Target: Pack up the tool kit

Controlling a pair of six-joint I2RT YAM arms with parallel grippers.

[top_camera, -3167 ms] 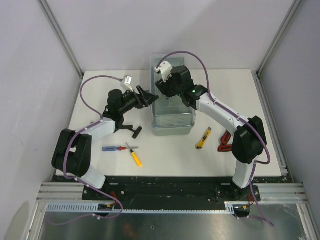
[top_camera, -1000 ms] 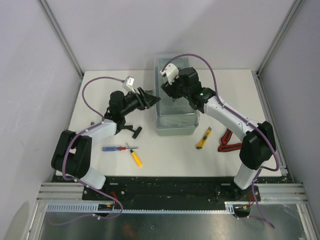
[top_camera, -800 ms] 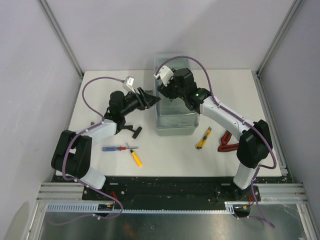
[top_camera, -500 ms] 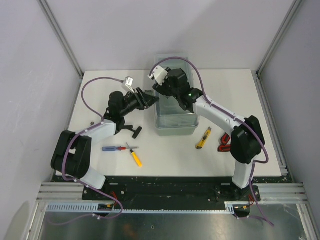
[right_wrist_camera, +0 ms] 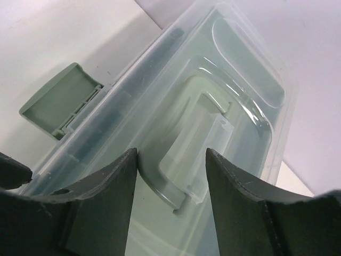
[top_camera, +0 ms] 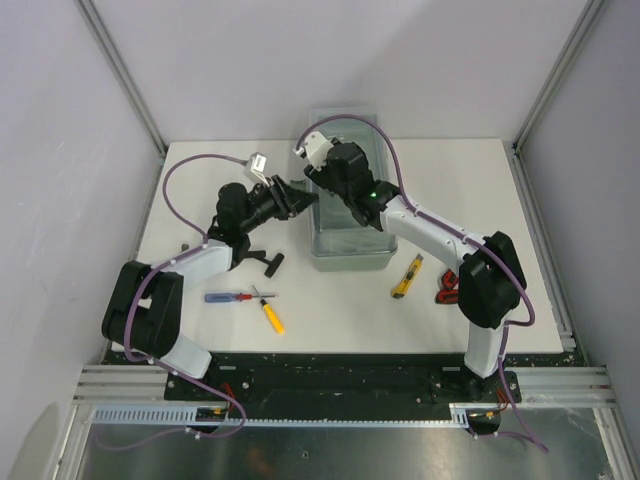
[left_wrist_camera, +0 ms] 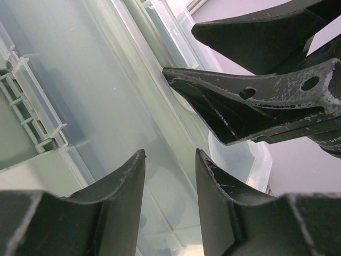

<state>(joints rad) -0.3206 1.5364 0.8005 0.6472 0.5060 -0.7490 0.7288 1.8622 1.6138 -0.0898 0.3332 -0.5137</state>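
Note:
The sage-green tool box (top_camera: pixel 347 243) stands mid-table, its clear lid (top_camera: pixel 346 120) closed on top. My right gripper (top_camera: pixel 318 181) is open over the box's left part. In the right wrist view (right_wrist_camera: pixel 171 154) its fingers straddle the lid's clear handle (right_wrist_camera: pixel 160 184), and the left finger touches it. My left gripper (top_camera: pixel 303 199) is open at the box's left edge, empty in the left wrist view (left_wrist_camera: pixel 169 159), close under the right gripper's fingers (left_wrist_camera: pixel 250 101). A green latch (right_wrist_camera: pixel 61 106) hangs out at the side.
On the table lie a black-handled hammer (top_camera: pixel 262 259), a blue screwdriver (top_camera: pixel 228 296), a yellow screwdriver (top_camera: pixel 271 316), a yellow knife (top_camera: pixel 406 276) and red pliers (top_camera: pixel 450 284). Grey walls close in the table's left, back and right.
My right gripper has moved left across the lid, toward the left gripper. The left arm and the loose tools have stayed put.

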